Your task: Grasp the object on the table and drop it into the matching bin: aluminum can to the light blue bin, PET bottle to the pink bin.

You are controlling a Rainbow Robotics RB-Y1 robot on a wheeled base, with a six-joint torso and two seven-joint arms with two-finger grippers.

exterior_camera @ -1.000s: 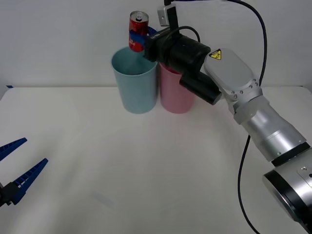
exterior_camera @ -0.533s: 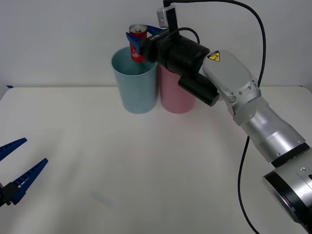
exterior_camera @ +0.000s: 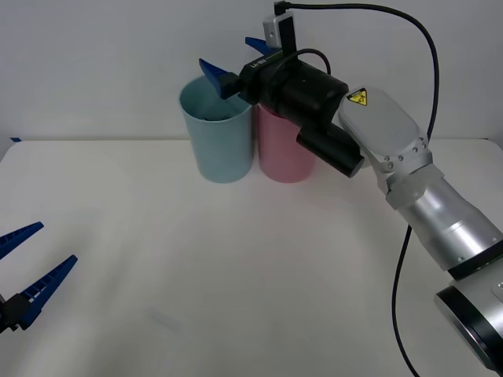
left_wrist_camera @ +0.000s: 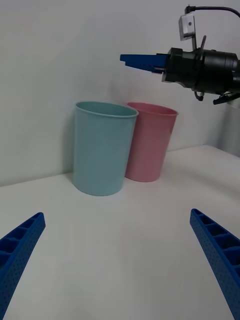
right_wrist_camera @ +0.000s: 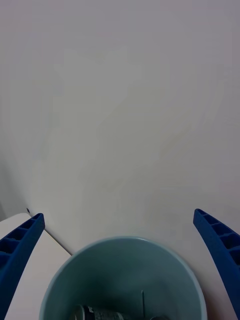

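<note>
My right gripper [exterior_camera: 229, 56] hangs open just above the mouth of the light blue bin [exterior_camera: 224, 145], nothing between its fingers. Its wrist view shows mostly the wall and, low in the picture, the mouth of the light blue bin [right_wrist_camera: 125, 265], where a dark and silver can-shaped thing [right_wrist_camera: 92, 313] lies at the bottom, cut off by the picture's edge. The pink bin [exterior_camera: 283, 153] stands touching the blue one on its right, partly behind the right wrist. My left gripper [exterior_camera: 55, 243] waits open, low over the table's near left. Its wrist view shows the light blue bin [left_wrist_camera: 102, 150], the pink bin [left_wrist_camera: 150, 145] and the right gripper [left_wrist_camera: 142, 62] above them.
The white table [exterior_camera: 259, 267] stretches wide between the bins at the back and my left gripper. A plain wall rises right behind the bins. The right arm's black cable [exterior_camera: 424, 94] loops above its forearm.
The right gripper held the red can above the light blue bin, then opened. The can has dropped out of its fingers into the bin. The left arm has stayed still.
</note>
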